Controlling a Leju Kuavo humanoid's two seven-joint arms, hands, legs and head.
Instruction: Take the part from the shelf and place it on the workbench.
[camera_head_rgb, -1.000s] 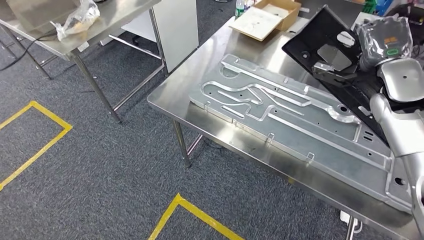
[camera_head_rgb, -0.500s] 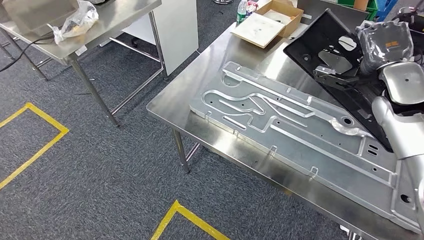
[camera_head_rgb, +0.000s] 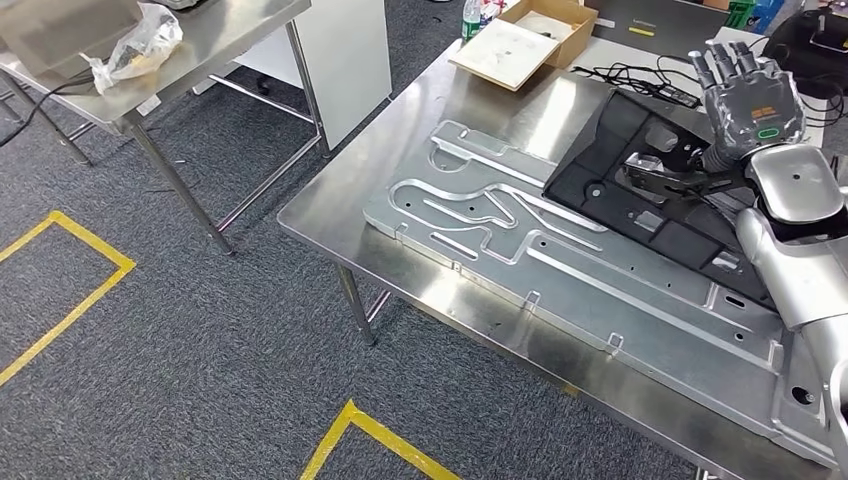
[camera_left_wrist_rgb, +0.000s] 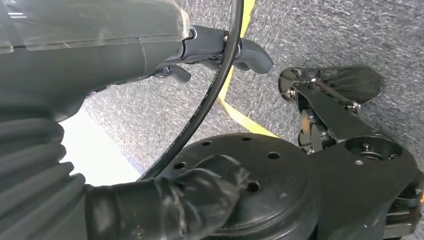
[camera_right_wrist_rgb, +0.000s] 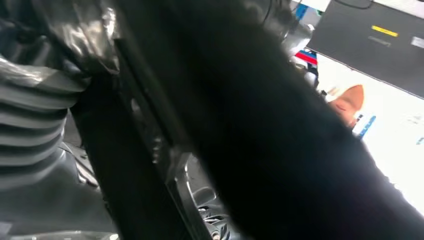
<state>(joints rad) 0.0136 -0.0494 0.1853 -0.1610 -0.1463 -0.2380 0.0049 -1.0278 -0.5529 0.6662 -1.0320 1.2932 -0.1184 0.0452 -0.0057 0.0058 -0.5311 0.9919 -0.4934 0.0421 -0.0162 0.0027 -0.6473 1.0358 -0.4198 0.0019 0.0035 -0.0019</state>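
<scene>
Carpet (camera_head_rgb: 230, 340) with yellow tape lines (camera_head_rgb: 60, 290) lay open to the left of the surface (camera_head_rgb: 350, 190), whose near edge ran diagonally from its left corner down to the right, where it was cut off by the frame. A large metal plate (camera_head_rgb: 560, 270) covered most of the surface, leaving a bare strip along the near edge and a bare patch at the far left, near a cardboard box (camera_head_rgb: 525, 35). The part (camera_head_rgb: 650, 195), a flat black panel, lay on the plate's far right portion with one edge raised; its long axis ran diagonally, from a near-right end beside the right arm to a far-left end pointing at the box. The right hand (camera_head_rgb: 745, 95) was at the part's far right edge, fingers straight and pointing away, and whether it gripped the part could not be told. In the right wrist view the part (camera_right_wrist_rgb: 250, 130) was a dark blur. The left hand (camera_left_wrist_rgb: 200, 50) hung over the carpet, fingers open, holding nothing. A second table (camera_head_rgb: 200, 40) with a plastic bag (camera_head_rgb: 130, 50) stood to the far left, cut off by the frame.
</scene>
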